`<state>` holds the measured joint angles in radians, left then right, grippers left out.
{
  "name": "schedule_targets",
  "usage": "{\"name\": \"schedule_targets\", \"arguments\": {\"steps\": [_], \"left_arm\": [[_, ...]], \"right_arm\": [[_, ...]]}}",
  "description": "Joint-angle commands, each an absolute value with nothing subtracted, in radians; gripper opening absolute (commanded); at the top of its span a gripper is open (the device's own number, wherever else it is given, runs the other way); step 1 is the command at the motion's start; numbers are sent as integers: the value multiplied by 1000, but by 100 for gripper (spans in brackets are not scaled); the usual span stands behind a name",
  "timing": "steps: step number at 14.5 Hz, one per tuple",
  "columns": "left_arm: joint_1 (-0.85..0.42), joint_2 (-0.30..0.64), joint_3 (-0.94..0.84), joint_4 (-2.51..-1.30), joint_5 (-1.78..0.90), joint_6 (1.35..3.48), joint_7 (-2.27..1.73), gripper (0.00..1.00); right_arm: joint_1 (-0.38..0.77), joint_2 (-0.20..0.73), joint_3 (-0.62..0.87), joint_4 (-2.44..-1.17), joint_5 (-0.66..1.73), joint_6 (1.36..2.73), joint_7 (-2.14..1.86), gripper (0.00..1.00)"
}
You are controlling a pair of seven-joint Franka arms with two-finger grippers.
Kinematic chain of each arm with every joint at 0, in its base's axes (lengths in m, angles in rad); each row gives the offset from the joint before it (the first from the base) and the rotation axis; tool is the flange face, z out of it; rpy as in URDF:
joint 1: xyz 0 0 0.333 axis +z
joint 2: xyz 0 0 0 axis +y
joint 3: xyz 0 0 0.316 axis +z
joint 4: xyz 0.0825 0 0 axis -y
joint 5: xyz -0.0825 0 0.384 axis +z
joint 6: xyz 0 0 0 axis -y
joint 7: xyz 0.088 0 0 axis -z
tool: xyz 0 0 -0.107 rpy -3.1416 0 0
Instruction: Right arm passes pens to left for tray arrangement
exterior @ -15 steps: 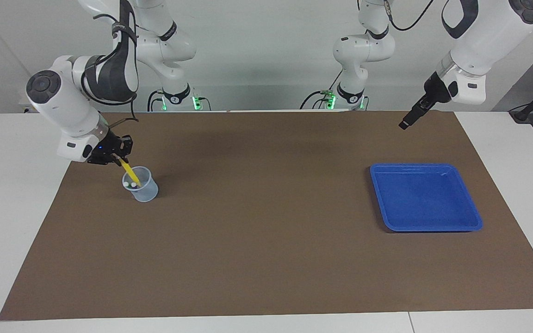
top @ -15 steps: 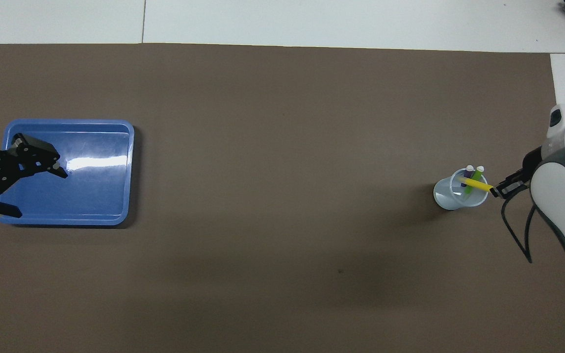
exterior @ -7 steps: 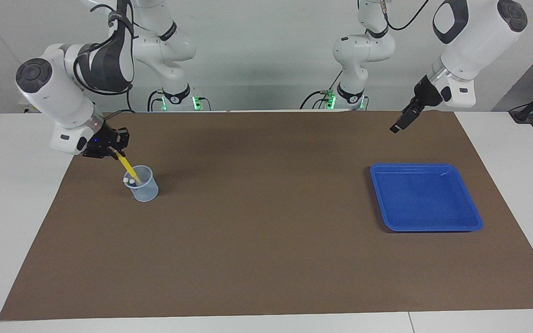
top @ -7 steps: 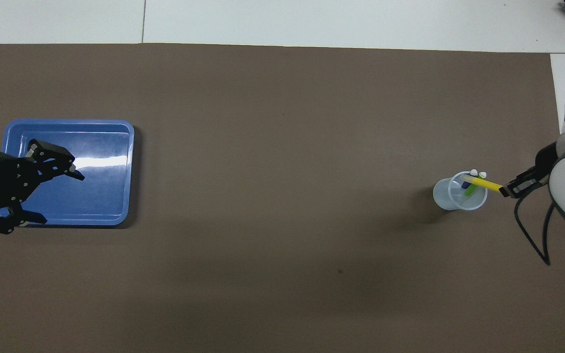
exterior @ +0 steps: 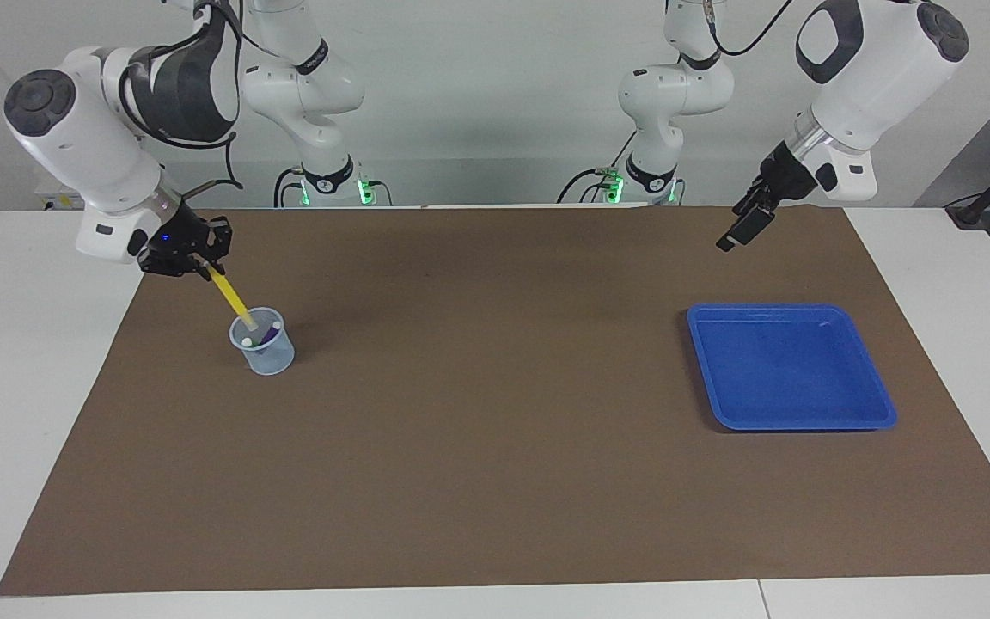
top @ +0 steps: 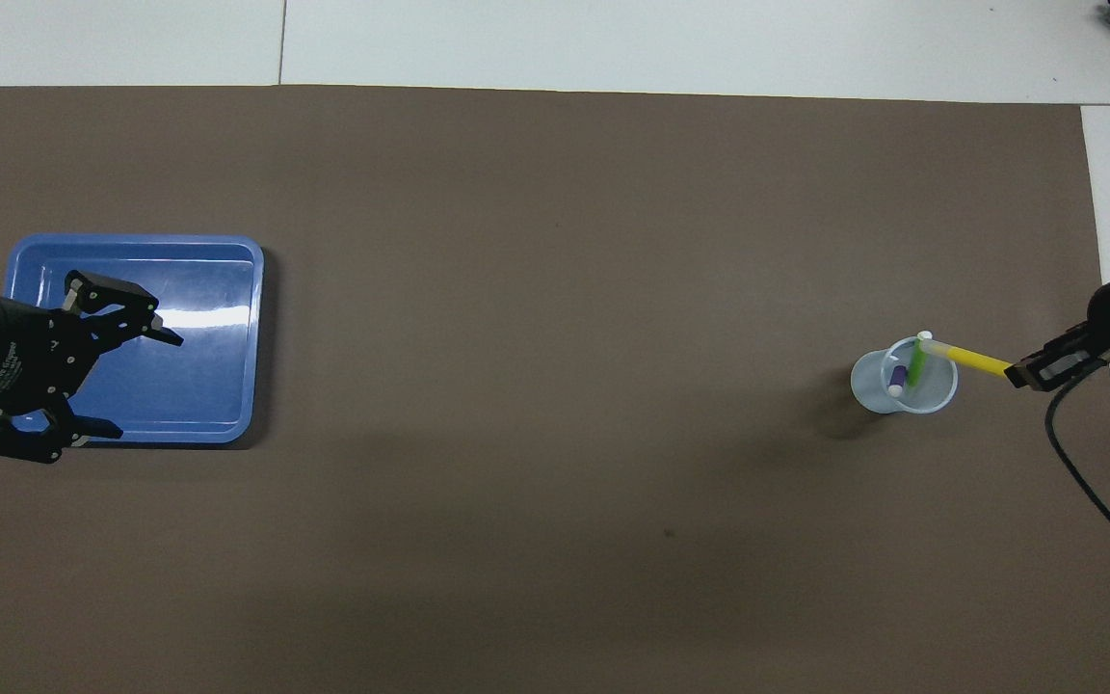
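So the worktop (exterior: 31, 387) was white with a big matte brown mat (exterior: 495, 447) laid over most of it, plain pale wall at the robots' end. From my remote seat, the main change over the last second: the right tool (exterior: 203, 268) had climbed away from the cup (exterior: 263, 348), pinched shut on the top end of the yellow pen (exterior: 230, 298), dragging it up at a slant. A second back most of that pen was down inside; now only its pale tip sat at the rim. The purple pen (top: 896, 379) had flopped over inside the cup, and the green pen (top: 916, 362) leaned against the rim beside it.

The cup was a small translucent pale-blue thing, round, toward the right arm's end. The tray (exterior: 791, 413) was glossy bright-blue plastic, squarish with rounded corners and a raised rim, sitting at the left arm's end with nothing in it.

The left tool (top: 121, 381) had drifted a bit further in above the tray, fingers spread wide, holding nothing. There was some white lettering on its black wrist but I couldn't read it.
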<state>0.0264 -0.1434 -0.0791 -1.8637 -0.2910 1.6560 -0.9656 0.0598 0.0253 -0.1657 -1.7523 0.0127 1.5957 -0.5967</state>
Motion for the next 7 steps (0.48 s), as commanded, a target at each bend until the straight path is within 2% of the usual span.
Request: {"name": "schedule_targets", "arguments": {"steps": [1,7], "left_arm": [[-2,-187,-74,-1940,-337,1745,-1029,100],[-75,-210,-74,-1990,-367,1792,-1152,100]], "right_arm": [[60,21,-152,-1717,23,1554,-609,0],[60,11,-129,-1681,129,1505,-607,0]]}}
